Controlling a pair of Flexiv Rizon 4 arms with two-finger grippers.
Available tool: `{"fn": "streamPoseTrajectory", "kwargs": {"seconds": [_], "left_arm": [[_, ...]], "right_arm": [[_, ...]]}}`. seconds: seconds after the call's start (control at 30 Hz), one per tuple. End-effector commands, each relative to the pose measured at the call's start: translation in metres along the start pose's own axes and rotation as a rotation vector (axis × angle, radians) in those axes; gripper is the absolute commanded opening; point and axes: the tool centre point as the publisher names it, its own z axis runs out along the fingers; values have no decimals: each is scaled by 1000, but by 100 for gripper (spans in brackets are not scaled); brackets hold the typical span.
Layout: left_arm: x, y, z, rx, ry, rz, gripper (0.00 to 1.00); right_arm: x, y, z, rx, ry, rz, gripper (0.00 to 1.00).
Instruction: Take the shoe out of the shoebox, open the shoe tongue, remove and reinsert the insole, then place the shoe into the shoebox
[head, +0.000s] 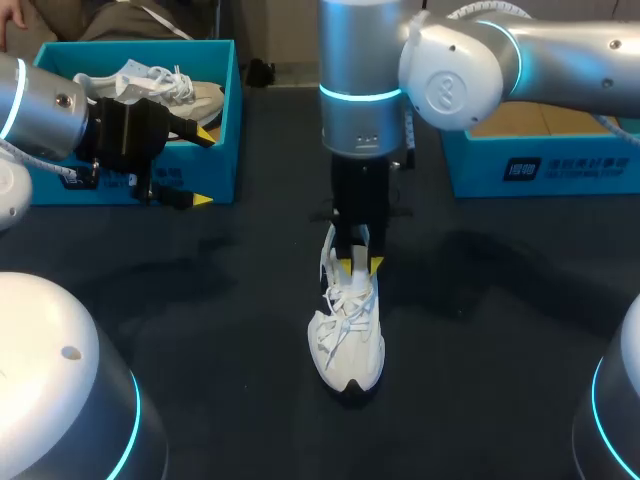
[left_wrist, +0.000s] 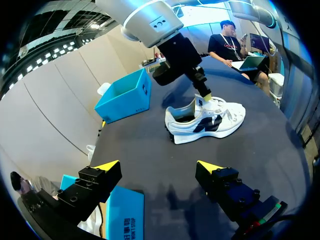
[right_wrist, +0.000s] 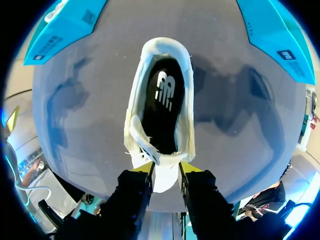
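There are two white shoes, two blue shoeboxes and two grippers.

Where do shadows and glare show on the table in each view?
Head view: faint dark patches on the table either side of the shoe. Right wrist view: broad shadows flank the shoe on a pale sheen. Left wrist view: soft shadows lie ahead of the left hand, table glossy.
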Motion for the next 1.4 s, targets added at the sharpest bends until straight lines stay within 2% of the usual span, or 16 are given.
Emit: {"fn": "streamPoseTrajectory", "kwargs": {"seconds": [0.03,0.17,0.43,0.6,0.73,0.9,1.0,1.23,1.4], "left_arm": [[0,0,0,-2,1,0,100],[0,0,0,-2,1,0,100],[0,0,0,-2,1,0,100],[0,0,0,-2,1,0,100],[0,0,0,-2,1,0,100],[0,0,0,-2,1,0,100],[0,0,0,-2,1,0,100],[0,0,0,-2,1,0,100],[0,0,0,-2,1,0,100]], "right_arm": [[3,-6,-9,-9,-10,10,32],[7,-7,-11,-24,-12,15,33],[9,14,-7,-73,8,-30,33],[8,26,-3,-99,36,-95,42],[3,23,-10,-89,4,-92,46],[-2,18,-15,-97,-15,-81,44],[-2,24,-9,-98,-15,-85,40],[-7,35,0,-95,-44,-93,39],[-11,36,-9,-106,-73,-98,39]]}}
